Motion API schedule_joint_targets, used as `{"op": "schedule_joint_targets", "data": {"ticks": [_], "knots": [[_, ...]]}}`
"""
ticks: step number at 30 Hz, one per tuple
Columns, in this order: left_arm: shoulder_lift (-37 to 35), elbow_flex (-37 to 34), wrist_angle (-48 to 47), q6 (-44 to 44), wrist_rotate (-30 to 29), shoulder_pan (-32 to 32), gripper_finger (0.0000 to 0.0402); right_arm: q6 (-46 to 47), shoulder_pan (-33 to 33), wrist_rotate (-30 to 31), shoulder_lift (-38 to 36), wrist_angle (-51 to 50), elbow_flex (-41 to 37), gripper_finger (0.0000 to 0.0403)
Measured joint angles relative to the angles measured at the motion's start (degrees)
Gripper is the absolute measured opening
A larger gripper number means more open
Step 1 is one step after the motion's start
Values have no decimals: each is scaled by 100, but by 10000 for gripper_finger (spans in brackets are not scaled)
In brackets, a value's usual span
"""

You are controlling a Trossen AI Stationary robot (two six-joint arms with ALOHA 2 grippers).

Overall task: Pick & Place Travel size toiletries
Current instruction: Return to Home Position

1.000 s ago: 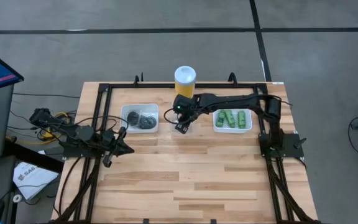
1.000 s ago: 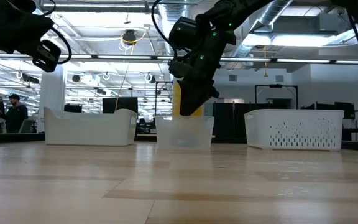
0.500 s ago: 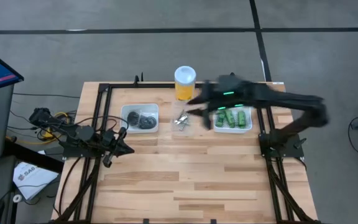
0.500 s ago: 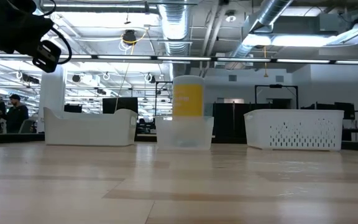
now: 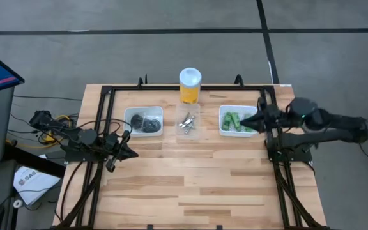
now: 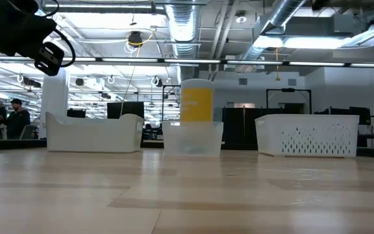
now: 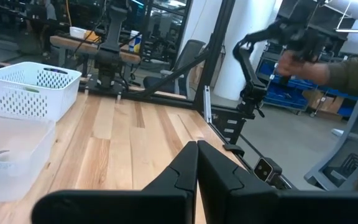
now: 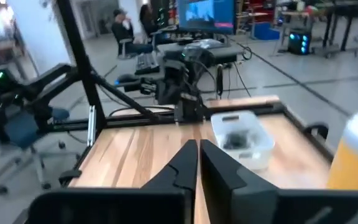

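Three trays stand in a row at the far side. The left white tray [image 5: 144, 121] holds dark round pots [image 5: 147, 124]. Silvery tubes [image 5: 186, 123] lie in the clear middle tray [image 5: 188, 131]. Green bottles [image 5: 236, 121] fill the right white tray [image 5: 223, 130]. My right gripper [image 5: 243, 121] is shut and empty. It points level toward the table's left, high over the right tray's edge [image 8: 197, 165]. My left gripper [image 5: 135, 153] is shut and empty at the table's left side [image 7: 196, 167], pointing right.
A tall yellow cylinder with a white lid [image 5: 190, 85] stands behind the clear tray [image 6: 196, 101]. Black frame rails [image 5: 107, 115] run along the table's left, far and right sides. Bare wood fills the near half of the table [image 5: 190, 185]. People sit beyond the table [image 6: 5, 114].
My right gripper has risen from the clear middle tray and swung back toward the table's right edge, tipping from pointing down to level. The silvery tubes now show lying in the clear tray.
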Motion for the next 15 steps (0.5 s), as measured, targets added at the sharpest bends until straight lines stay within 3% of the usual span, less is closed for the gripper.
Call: {"op": "schedule_joint_targets", "data": {"ticks": [8, 15], "knots": [[0, 0, 16, 0, 2, 1, 1, 797, -4, 41, -1817, 1658, -2712, 4], [0, 0, 19, 2, 2, 0, 1, 765, -2, 52, -3180, 2304, -3916, 1]]}}
